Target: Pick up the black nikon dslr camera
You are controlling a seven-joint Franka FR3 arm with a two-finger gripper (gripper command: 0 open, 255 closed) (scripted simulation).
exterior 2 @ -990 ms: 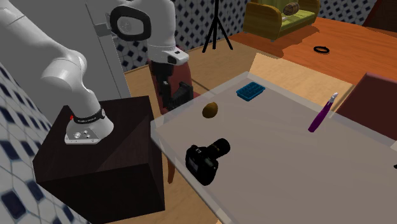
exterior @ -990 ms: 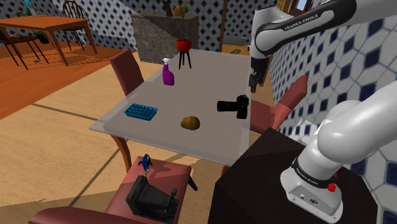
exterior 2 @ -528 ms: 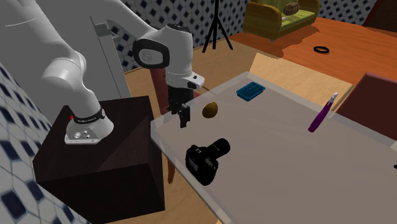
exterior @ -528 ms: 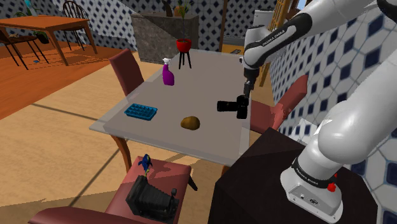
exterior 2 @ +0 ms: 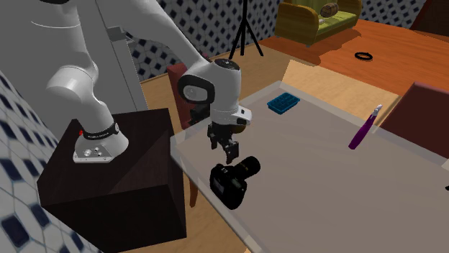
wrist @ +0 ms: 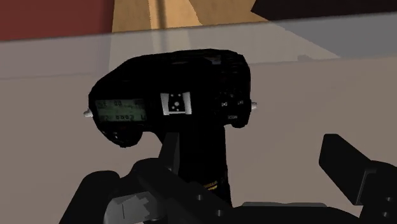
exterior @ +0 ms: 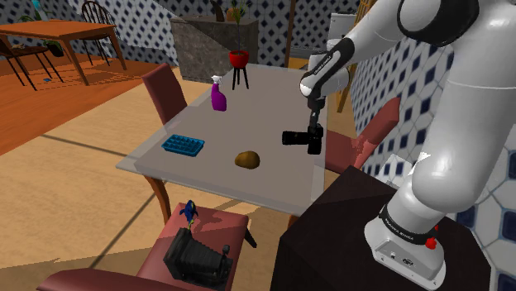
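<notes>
The black DSLR camera (exterior: 303, 138) lies on the grey table (exterior: 248, 107) near the edge closest to the stand, its lens pointing to the shoulder view's left. My black gripper (exterior: 313, 124) hangs just above the camera body, pointing down, open and holding nothing. In the second exterior view the gripper (exterior 2: 230, 149) is a little above the camera (exterior 2: 232, 180). The wrist view looks down on the camera's top (wrist: 172, 102) with its small display; the lens lies between my spread fingers (wrist: 343, 164), which do not touch it.
A brown lump (exterior: 247, 159), a blue tray (exterior: 183, 145) and a purple spray bottle (exterior: 218, 95) sit further along the table. A red pot on a stool (exterior: 239, 59) stands at the far end. Red chairs (exterior: 165, 91) flank the table; the dark stand (exterior: 347, 223) is close by.
The arm has swung over the table and come down, bringing the gripper from beside the table edge to just above the camera. The camera has not moved.
</notes>
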